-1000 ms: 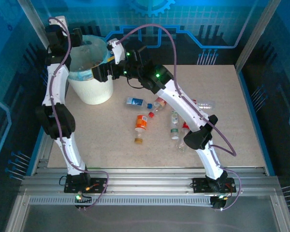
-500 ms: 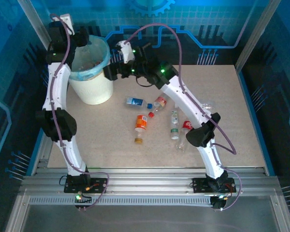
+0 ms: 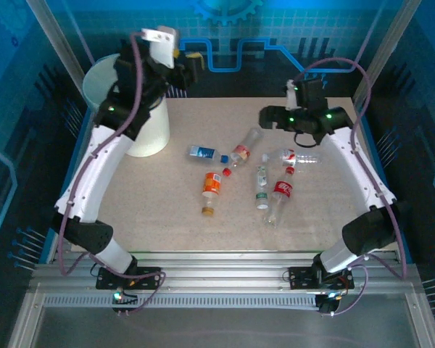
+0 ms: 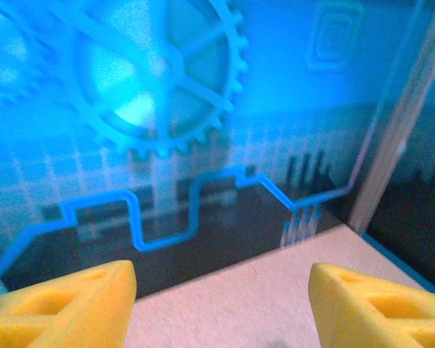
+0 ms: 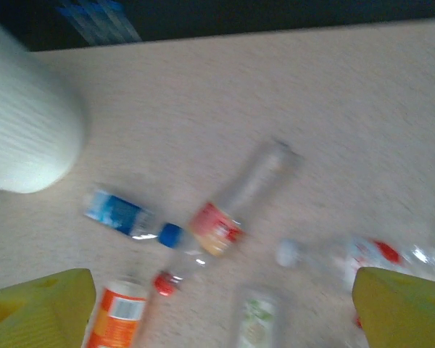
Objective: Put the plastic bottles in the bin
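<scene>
My right hand (image 5: pixel 219 308) hung open and empty over small clear and orange plastic bottles (image 3: pixel 212 183) lying mid-frame; the round cream-white bin (image 3: pixel 151 130) stood upper left. My left hand (image 4: pixel 221 304) was open. Recommended: centre one bottle, descend squarely.

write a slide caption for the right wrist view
Open right gripper above scattered bottles on the table, bin at left.

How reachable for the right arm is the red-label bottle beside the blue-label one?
Probably yes: the right gripper hangs open near the red-label bottle, uncovered, though the blue-label bottle crowds one end.
</scene>
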